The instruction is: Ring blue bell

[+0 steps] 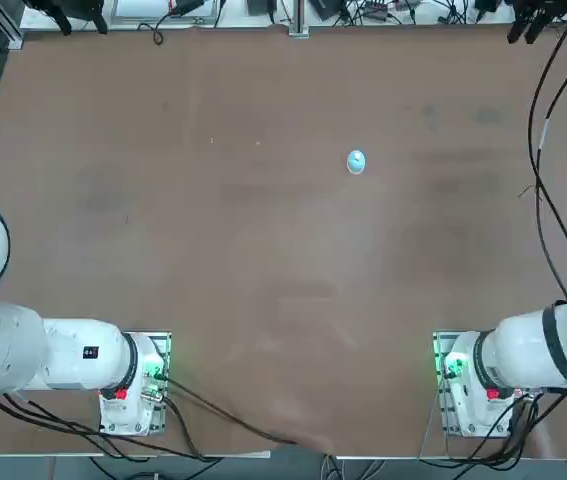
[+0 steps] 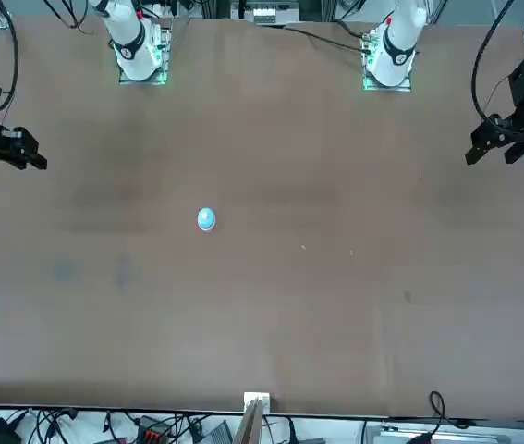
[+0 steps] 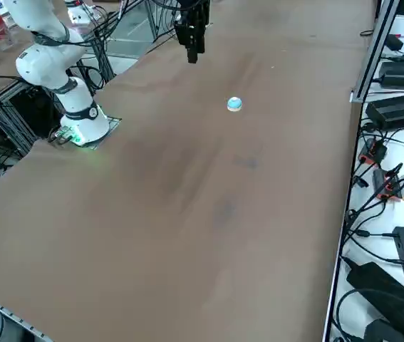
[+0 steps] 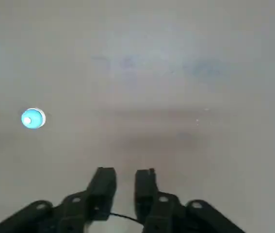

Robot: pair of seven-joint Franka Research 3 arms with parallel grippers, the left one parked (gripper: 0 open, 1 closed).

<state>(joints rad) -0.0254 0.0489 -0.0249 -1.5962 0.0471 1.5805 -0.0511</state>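
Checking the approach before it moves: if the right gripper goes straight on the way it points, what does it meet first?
Probably bare table. The right gripper points down at empty tabletop, fingers nearly together; the blue bell sits well off to one side of that line.

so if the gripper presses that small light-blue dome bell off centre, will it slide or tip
The small light-blue dome bell looks low, so tipping seems unlikely. Alone on the smooth brown table, it may slide. The right gripper, fingers near-closed, hangs well clear.

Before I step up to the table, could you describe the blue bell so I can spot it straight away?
Look at the wide brown table, past its middle away from the arm bases. The blue bell sits there alone: a tiny light-blue dome with a pale top, the only coloured thing on the bare wood.
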